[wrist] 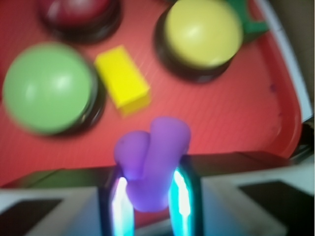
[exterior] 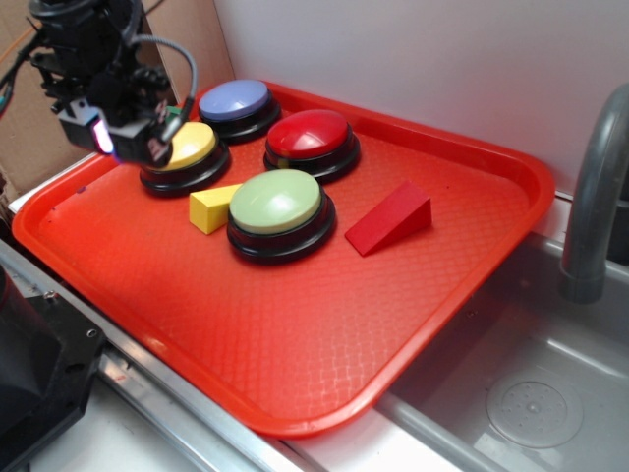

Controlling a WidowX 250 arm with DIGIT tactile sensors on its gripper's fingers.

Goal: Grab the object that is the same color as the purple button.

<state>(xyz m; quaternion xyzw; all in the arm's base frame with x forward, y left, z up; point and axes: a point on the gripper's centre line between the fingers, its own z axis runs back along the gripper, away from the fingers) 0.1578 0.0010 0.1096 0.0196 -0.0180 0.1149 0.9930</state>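
The claw (wrist: pixel 147 196) is pinching the lumpy purple plastic toy (wrist: pixel 152 160) between glowing pads, hovering above the textured red plastic tray (exterior: pixel 295 344), near the yellow domed button.

A: Arm pose, exterior view?
B: Black wrist assembly at upper left, cabling looped off its side, gripper (exterior: pixel 123 143) angled downward.
A: Jaw state, wrist view?
B: Two glowing fingers (wrist: pixel 119 206) stand parallel and close, clamped against the sides of the purple toy (wrist: pixel 153 164), which sticks out beyond the fingertips. Frame is blurred.
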